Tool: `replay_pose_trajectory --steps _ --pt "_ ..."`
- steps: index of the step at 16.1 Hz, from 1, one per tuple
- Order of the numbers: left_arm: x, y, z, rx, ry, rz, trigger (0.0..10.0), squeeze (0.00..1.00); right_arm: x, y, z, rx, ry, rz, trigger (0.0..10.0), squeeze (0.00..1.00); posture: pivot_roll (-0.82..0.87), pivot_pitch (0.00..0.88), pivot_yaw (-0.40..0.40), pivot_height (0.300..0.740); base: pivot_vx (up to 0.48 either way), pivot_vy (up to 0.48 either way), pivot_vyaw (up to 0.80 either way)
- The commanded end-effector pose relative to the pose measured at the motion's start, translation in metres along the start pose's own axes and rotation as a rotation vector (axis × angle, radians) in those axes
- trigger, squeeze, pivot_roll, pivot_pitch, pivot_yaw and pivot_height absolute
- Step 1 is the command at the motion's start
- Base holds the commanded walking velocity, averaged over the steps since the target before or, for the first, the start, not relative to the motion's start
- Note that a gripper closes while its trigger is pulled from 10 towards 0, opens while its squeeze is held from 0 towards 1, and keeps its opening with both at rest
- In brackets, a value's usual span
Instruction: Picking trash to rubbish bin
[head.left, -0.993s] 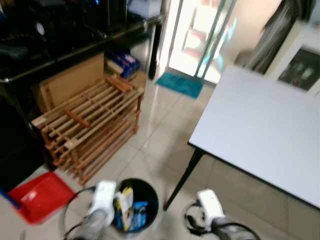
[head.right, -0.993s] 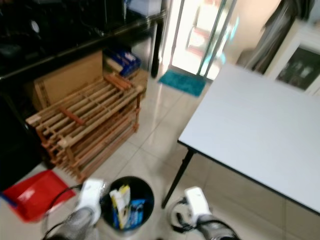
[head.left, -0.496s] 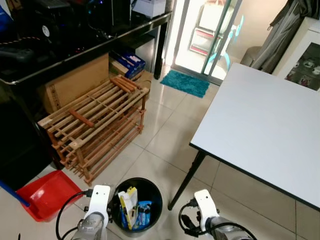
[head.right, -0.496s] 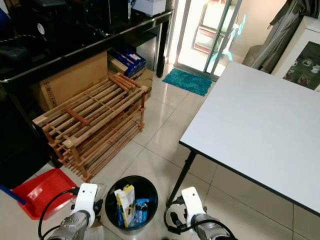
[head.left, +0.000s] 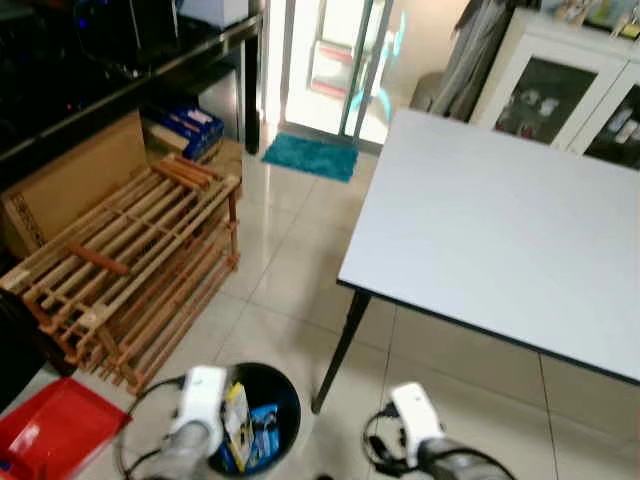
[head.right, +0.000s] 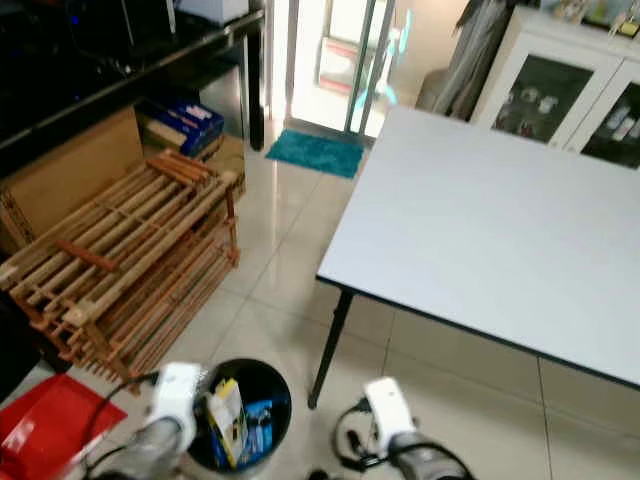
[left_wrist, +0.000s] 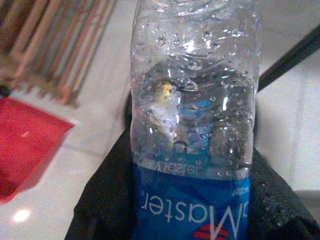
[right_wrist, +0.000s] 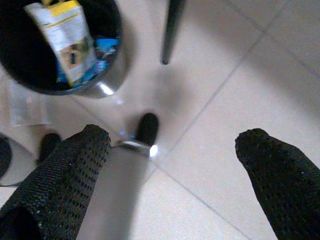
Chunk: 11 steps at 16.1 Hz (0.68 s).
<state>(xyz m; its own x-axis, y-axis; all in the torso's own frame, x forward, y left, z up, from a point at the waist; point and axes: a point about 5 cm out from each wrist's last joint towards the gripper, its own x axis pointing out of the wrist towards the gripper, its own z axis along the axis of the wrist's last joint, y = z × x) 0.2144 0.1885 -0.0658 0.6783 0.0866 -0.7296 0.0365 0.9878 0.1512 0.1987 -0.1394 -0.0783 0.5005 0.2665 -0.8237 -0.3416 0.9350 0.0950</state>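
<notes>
Head view, looking down at a floor (head.left: 290, 270) of glossy pale square tiles with thin grout lines. Near, at the lower edge, stands a round black rubbish bin (head.left: 285, 382) with a cylindrical wall. Inside it lie a white and yellow carton (head.left: 234, 417) and blue wrappers (head.left: 262, 428).

The left gripper (left_wrist: 190, 220) is clamped on a clear plastic bottle (left_wrist: 192, 100). The bottle has a ribbed, dimpled wall beaded with droplets and a glossy blue label with white lettering. The black fingers (left_wrist: 107, 200) press on either side of the label. In the head view the white left wrist housing (head.left: 197, 395) sits just left of the bin rim.

The right gripper (right_wrist: 172, 165) hangs over bare tile to the right of the bin, well apart from it. Its two fingers (right_wrist: 65, 170), covered in a coarse black mesh texture, are spread wide with nothing between them.

A white table (head.left: 500, 220) with a smooth matte rectangular top and a dark edge fills the right side. Its slanted black leg (head.left: 335, 345) meets the floor just right of the bin. On the left, a slatted wooden rack (head.left: 120, 260) of light and reddish bars stands near a flat cardboard sheet (head.left: 70, 180). A red plastic dustpan (head.left: 50, 430) lies at the near left corner. A teal mat (head.left: 317, 157) of fuzzy pile lies far off by a glass door.
</notes>
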Motion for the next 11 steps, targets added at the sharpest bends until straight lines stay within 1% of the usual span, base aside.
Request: replay_pose_trajectory --steps 1,6,7,11 --pt "-0.0011 0.0038 -0.0061 0.012 0.023 0.006 10.0 0.00 0.0006 0.0016 0.0024 -0.009 -0.004 0.007 10.0 0.00 0.04 0.028 -0.113 0.740 0.000 0.000 -0.80" --pt "-0.0013 0.0038 -0.0068 0.011 0.027 0.006 10.0 0.00 0.0000 0.0000 0.0007 -0.007 0.001 0.006 10.0 0.00 0.04 0.030 -0.114 0.740 0.000 0.000 -0.80" --pt "-0.0013 0.0039 -0.0071 0.013 0.029 0.005 10.0 0.00 0.0000 0.0002 0.0006 0.010 -0.007 0.002 10.0 0.00 0.04 0.031 -0.113 0.740 0.000 0.000 -0.79" --pt "-0.0013 0.0033 -0.0062 0.000 0.018 -0.001 10.0 0.00 0.0005 0.0014 0.0024 0.015 -0.013 0.005 10.0 0.00 0.04 0.031 -0.113 0.740 0.000 0.000 0.00"
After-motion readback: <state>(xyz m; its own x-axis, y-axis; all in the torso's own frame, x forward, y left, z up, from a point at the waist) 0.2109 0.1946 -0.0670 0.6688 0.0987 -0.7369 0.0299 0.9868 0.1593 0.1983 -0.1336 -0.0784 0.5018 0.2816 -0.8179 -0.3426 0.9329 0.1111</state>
